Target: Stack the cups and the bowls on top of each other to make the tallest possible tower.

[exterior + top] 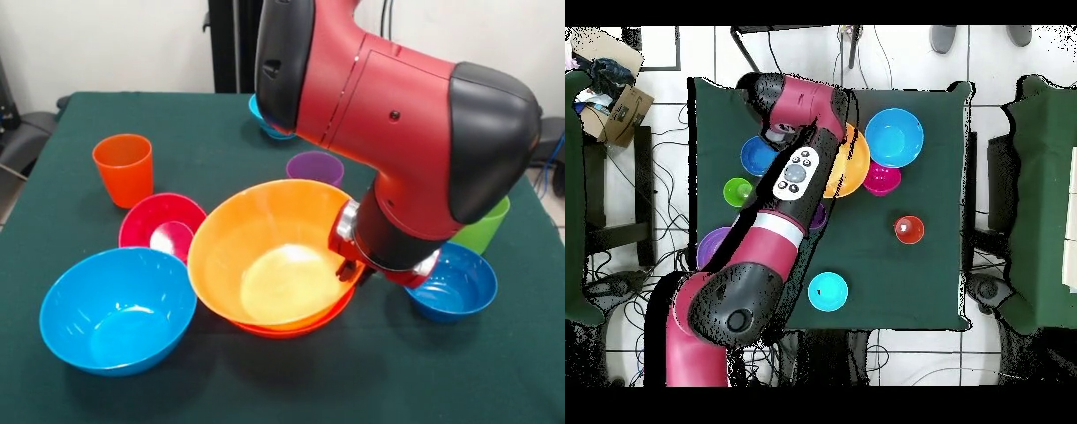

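Observation:
My gripper (pixel 351 268) is at the right rim of the large yellow-orange bowl (pixel 265 252) and looks shut on that rim. The bowl is tilted and rests in the orange-red bowl (pixel 296 329). Around it are the sky-blue bowl (pixel 117 309), the small magenta bowl (pixel 163 225), the orange cup (pixel 123 168), the purple cup (pixel 315 166), the dark blue bowl (pixel 455 283) and the lime green cup (pixel 484 228). The cyan bowl (pixel 263 119) peeks from behind the arm. In the overhead view the purple bowl (pixel 713 245) lies at the table's edge, partly under the arm.
My arm (pixel 397 132) crosses the table's middle and right and hides much of the far side. The overhead view shows the yellow-orange bowl (pixel 853 165), the sky-blue bowl (pixel 894 137), the orange cup (pixel 909 229) and the cyan bowl (pixel 827 291). No tower stands.

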